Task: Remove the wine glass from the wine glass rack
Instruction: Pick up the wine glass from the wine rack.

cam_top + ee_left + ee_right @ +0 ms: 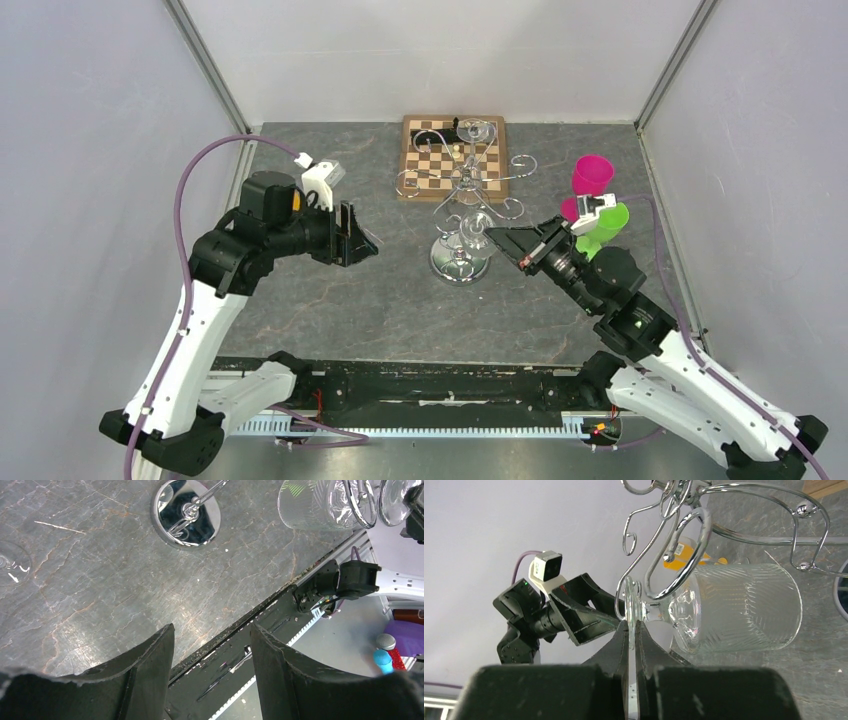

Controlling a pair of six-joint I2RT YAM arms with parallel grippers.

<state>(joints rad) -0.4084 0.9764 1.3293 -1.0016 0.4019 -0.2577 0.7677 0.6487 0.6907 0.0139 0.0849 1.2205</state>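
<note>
Clenched right gripper [632, 629]: its fingers seem to pinch the edge of the wine glass [739, 607] foot, though the pads partly hide the contact. The wine glass hangs bowl-down on the wine glass rack [460, 266], foot caught in a curled hook arm, above the mirrored base at mid table [330, 300]. Released left gripper [211, 632]: nothing between its fingers, apart from the rack on its right. A chessboard [428, 165] lies behind the rack.
</note>
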